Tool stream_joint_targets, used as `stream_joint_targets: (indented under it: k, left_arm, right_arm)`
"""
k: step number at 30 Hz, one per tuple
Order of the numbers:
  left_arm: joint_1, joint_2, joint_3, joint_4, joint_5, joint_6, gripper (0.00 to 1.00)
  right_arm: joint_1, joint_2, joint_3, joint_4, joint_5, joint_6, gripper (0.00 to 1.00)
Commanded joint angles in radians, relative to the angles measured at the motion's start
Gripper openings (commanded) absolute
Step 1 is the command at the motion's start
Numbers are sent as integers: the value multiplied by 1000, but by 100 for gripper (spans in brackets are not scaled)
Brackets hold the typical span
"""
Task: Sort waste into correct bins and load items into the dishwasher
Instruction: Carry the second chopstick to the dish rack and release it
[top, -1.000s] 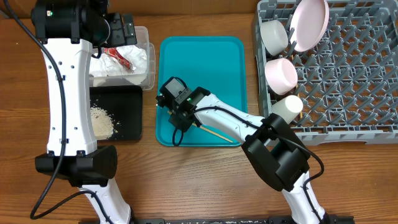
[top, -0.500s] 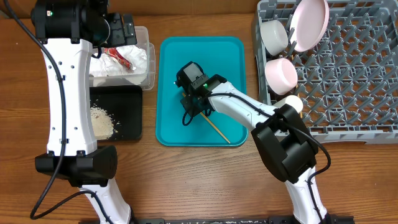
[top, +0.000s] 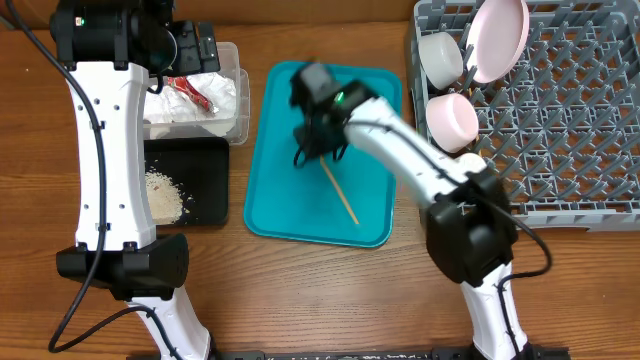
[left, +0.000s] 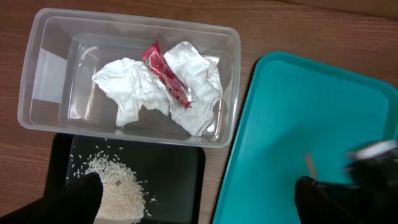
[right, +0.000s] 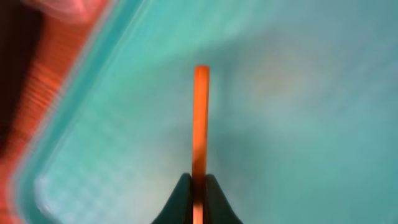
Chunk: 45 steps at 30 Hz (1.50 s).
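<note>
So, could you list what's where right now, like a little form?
Right gripper: shut on chopstick, over teal tray
Left gripper: open, empty
Clear tub: napkins, red packet
Black tray: rice scraps
Dish rack: pink plate, white bowl, pink bowl

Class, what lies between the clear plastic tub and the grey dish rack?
The overhead view shows the teal tray lying there, with the right gripper holding a chopstick above it.
</note>
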Motion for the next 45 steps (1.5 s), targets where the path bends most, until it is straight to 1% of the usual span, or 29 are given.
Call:
stream_joint_targets:
  k: [1, 3, 6, 10, 14, 20, 25, 28, 30, 31, 32, 34, 35, 38, 42, 45]
  left_arm:
    - [-3, -5, 16, 2, -9, -17, 100]
    - [-3, -4, 16, 2, -9, -17, 100]
    - [-3, -5, 16, 2, -9, -17, 100]
    - [-3, -4, 16, 2, -9, -17, 100]
    - [-3, -5, 16, 2, -9, -17, 100]
    - [-3, -5, 16, 2, -9, -17, 100]
    - [-3, -5, 16, 2, -9, -17, 100]
    - [-3, -5, 16, 2, -9, -17, 100]
    - [-3, -5, 16, 2, -9, -17, 100]
    - [-3, -5, 16, 2, -9, -17, 100]
    - [-3, -5, 16, 2, -9, -17, 100]
    - [-3, -5, 16, 2, -9, -17, 100]
    - [-3, -5, 16, 2, -9, -17, 100]
    - [-3, -5, 16, 2, -9, -17, 100]
    - [-3, -5, 16, 2, -9, -17, 100]
    - [-3, -5, 16, 2, -9, -17, 100]
  right_arm:
    - [-80, -95, 203, -93, -14, 12, 4]
    - [-138, -108, 316, -192, 0, 5, 4]
    - [-224, -121, 414, -298, 65, -3, 4]
    - [-362, -128, 431, -374, 151, -4, 4]
    - [-491, -127, 372, -389, 154, -56, 4]
    - [-634, -127, 234, -355, 119, -151, 4]
    - [-695, -127, 102, -277, 97, -166, 4]
    - [-701, -127, 64, -251, 97, -180, 4]
    - [-701, -127, 59, -249, 97, -212, 11]
    - [-701, -127, 59, -248, 98, -220, 20]
    - [-701, -127, 59, -246, 97, -227, 27]
    - [-701, -127, 59, -243, 97, -236, 39]
    - [-701, -127, 59, -243, 97, -236, 41]
    - [-701, -127, 62, -240, 85, -236, 43]
    - [-698, -130, 124, -259, -3, -235, 43]
    - [-689, -142, 201, -292, -91, -235, 49]
